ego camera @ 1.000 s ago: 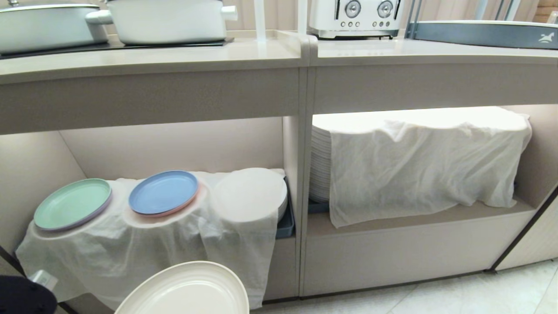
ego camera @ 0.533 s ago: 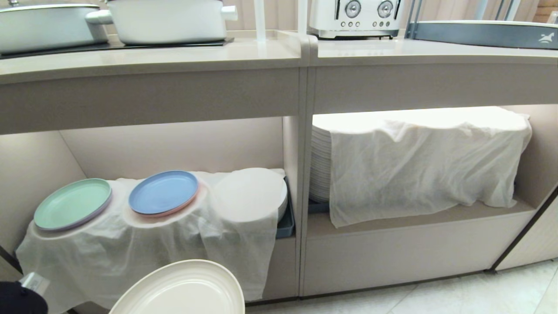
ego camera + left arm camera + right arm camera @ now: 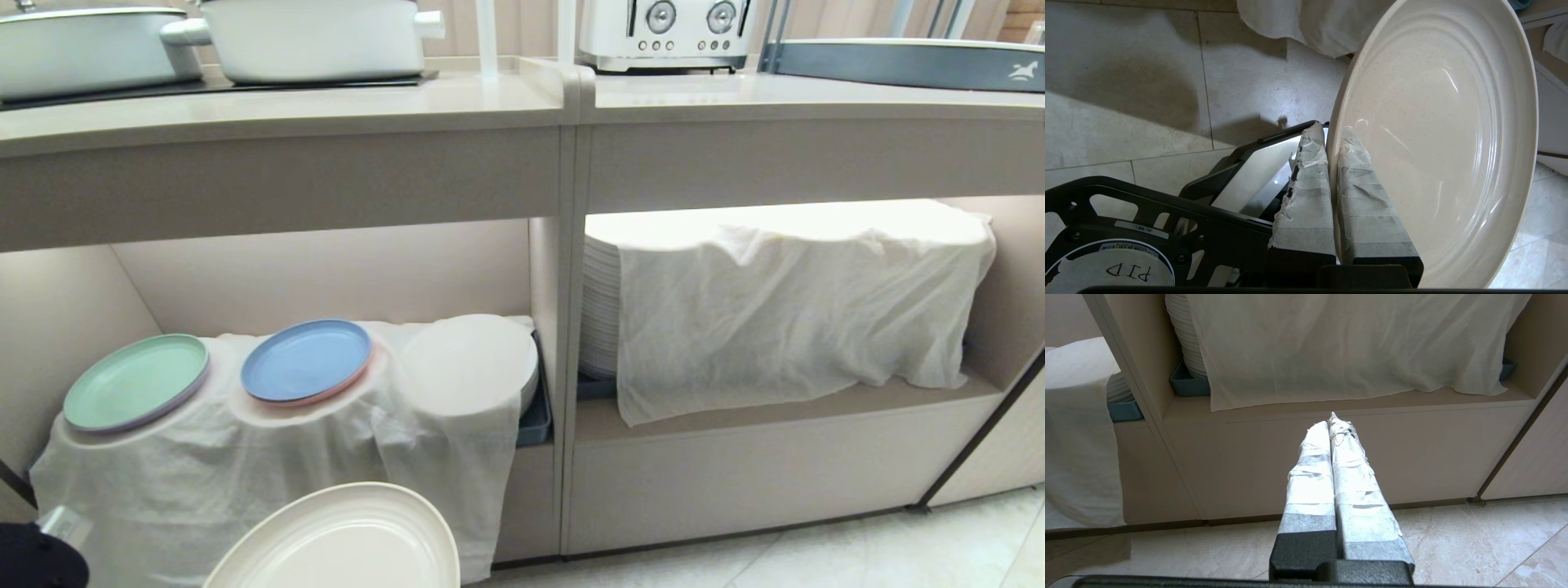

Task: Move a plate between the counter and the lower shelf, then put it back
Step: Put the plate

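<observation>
Head view: the plate (image 3: 339, 539) sits low, in front of the lower shelf (image 3: 326, 269) and below its front edge, outside the bay. It is held in the air, face up but clearly tilted, with nothing under it. The counter (image 3: 286, 106) is well above. Draped stacks fill the shelf; the mint-green plate (image 3: 136, 381) and blue plate (image 3: 306, 360) top two of them, and the third stack (image 3: 467, 363), near the bay's right wall, carries only cloth. Judgement: the move depends on lifting the plate over the front edge and then carrying it inward.

Left wrist view: left end effector (image 3: 1333, 139) is clenched on the plate's rim, one taped finger (image 3: 1308, 183) under, the other on the inner face. The plate extends away from the fingertips, so its whole span leads any approach. Floor tiles (image 3: 1147, 81) lie beneath.

Right wrist view: right end effector (image 3: 1333, 424) is closed on nothing, facing the neighbouring bay with the tall stack (image 3: 1186, 335). The left arm is nearer.
</observation>
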Robot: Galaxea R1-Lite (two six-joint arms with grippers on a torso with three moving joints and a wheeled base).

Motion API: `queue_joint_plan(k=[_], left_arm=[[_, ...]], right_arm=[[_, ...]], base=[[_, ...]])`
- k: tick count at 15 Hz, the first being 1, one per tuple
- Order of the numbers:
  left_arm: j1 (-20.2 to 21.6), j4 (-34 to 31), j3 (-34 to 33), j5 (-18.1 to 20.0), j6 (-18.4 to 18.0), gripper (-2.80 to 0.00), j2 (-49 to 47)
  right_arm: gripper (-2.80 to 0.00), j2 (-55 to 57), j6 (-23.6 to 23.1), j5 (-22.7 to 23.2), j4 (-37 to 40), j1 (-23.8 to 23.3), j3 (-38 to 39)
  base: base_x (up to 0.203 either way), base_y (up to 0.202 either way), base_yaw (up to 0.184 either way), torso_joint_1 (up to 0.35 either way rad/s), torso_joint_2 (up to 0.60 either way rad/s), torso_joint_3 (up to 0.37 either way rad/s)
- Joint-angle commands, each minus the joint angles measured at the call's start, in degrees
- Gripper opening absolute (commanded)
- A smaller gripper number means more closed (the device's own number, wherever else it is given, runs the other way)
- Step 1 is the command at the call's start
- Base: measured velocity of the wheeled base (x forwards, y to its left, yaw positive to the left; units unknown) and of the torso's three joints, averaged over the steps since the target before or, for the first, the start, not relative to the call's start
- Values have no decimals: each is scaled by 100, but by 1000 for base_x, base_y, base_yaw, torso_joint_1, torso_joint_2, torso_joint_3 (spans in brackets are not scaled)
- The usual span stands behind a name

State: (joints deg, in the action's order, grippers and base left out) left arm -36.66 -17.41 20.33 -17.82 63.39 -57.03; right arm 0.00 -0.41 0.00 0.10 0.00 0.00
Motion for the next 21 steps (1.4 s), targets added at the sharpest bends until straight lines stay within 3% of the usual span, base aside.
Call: queue_joint_plan(k=[1, 8, 12, 21], left_arm=[[1, -8, -13, -11, 33, -280, -36], [27, -8, -3, -11, 42, -280, -36], [45, -8, -3, -28, 42, -280, -36], [106, -8, -3, -72, 33, -280, -36]], right_arm=[[-280, 0, -2, 0, -1, 0, 0], [-280, 0, -20, 0, -10, 0, 0], [-280, 0, -38, 0, -10, 0, 0], [-280, 0, -46, 9, -10, 0, 0]], base=[[0, 0, 0, 0, 0, 0], [0, 0, 0, 0, 0, 0], [0, 0, 0, 46, -219, -230], [0, 0, 0, 183, -492, -290]])
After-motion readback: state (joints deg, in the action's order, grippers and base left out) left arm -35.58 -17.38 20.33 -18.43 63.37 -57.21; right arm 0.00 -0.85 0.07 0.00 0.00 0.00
